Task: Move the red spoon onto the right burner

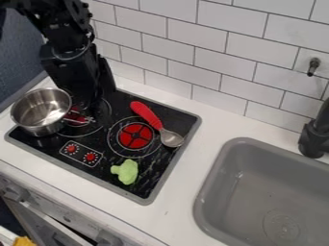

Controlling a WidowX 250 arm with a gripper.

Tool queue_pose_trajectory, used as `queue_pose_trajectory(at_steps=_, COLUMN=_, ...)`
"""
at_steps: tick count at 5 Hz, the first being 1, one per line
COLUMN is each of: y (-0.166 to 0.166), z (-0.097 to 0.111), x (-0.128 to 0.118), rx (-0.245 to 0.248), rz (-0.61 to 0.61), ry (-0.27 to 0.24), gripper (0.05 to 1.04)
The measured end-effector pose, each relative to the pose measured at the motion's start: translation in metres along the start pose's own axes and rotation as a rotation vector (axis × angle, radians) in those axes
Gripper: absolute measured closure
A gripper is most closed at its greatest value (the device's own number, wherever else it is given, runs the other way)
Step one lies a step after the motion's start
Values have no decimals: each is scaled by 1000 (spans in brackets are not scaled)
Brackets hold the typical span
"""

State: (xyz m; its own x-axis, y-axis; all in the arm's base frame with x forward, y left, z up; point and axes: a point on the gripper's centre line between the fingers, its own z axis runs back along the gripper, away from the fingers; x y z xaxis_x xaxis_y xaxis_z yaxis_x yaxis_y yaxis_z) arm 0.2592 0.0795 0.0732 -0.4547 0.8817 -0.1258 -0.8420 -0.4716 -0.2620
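One red spoon point(148, 116) lies at 3 o'clock from the gripper point(89, 108), handle end nearer, long axis running 11-to-5 o'clock. Gripper opening: cannot tell; holding nothing. Probable transfer: short, toward 7 o'clock, onto the right burner point(135, 136).

Arm point(56, 20): black throughout. Directly above the gripper point(91, 100), a blocky, angular housing point(63, 65); farther up from it, dark knobbly edges with small rounded bumps.
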Motion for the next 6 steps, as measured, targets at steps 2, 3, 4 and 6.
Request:
queue_pose_trajectory(at_steps=2, y=6, z=-13, x=1, rx=61, rz=-34, ry=-34, gripper=83)
queue_pose_trajectory(at_steps=3, y=3, z=-16, x=-6, rx=38, rz=-126, ry=-63, gripper=83)
queue_pose_trajectory(at_steps=4, y=0, z=-31, x=-20, rx=69, rz=-281, ry=-114, gripper=83)
queue_pose_trajectory(at_steps=6, y=-22, z=-54, x=-40, rx=58, rz=-579, ry=-168, gripper=83)
